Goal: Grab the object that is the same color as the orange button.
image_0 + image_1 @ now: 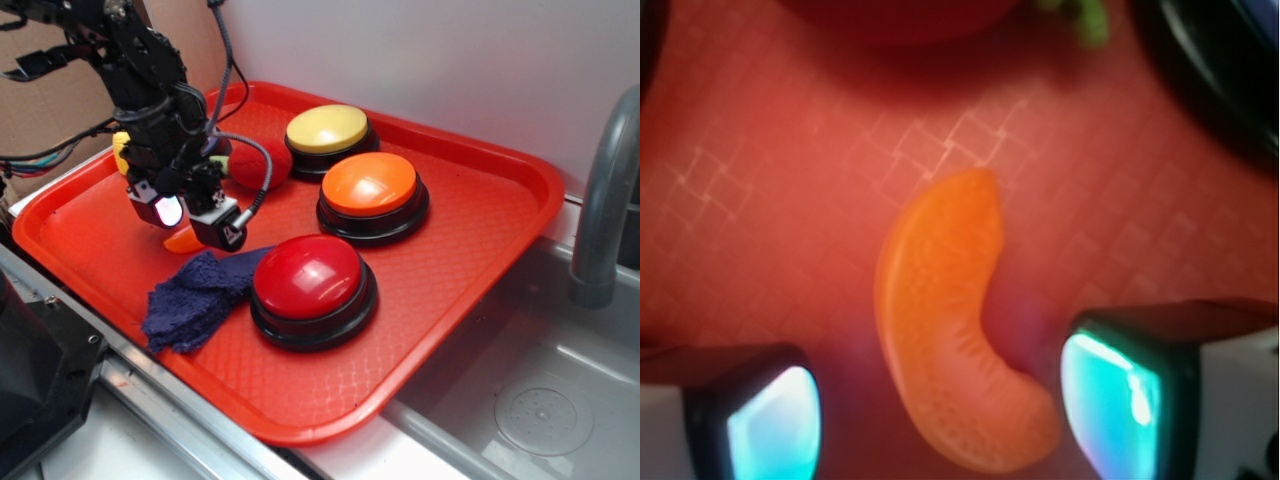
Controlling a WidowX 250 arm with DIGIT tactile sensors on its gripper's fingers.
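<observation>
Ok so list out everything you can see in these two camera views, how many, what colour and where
tray: 1, red, on the counter beside the sink
push buttons: 3 on black bases, on the tray; yellow at the back, orange button in the middle, red at the front
toy orange slice: 1, orange, on the tray between the gripper's fingers
plush strawberry: 1, red, left of the yellow button
toy corn: 1, yellow, mostly hidden behind the arm
cloth: 1, dark blue, left of the red button
sink: 1, grey, right of the tray
faucet: 1, grey, at right edge
gripper: 1, black, open, straddling the slice
</observation>
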